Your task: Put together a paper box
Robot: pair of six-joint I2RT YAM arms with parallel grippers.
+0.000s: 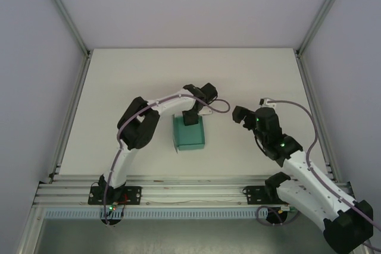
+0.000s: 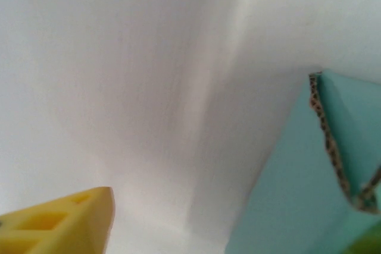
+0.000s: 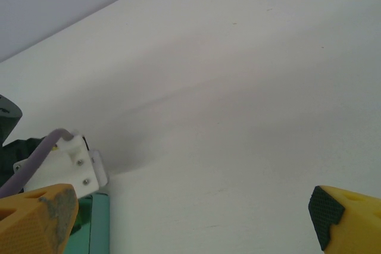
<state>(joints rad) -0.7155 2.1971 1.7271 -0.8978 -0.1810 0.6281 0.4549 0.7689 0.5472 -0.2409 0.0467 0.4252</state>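
The paper box [image 1: 189, 137] is thin teal card, smooth and matte on its faces, with a raw, brown-flecked corrugated cut edge. It is a small rectangular shape sitting on the plain white tabletop [image 1: 131, 81] directly beneath the left claw [image 1: 191, 118]. That claw is spread wide and grips nothing: one ribbed yellow plastic finger [image 2: 65, 224] stands well clear of the card, while the card's wall rises by its other side, where I cannot tell whether they touch. The right claw [image 3: 193, 206] is off to the box's right, fully agape, with only bare tabletop between its yellow, black-padded fingers [image 3: 333, 212].
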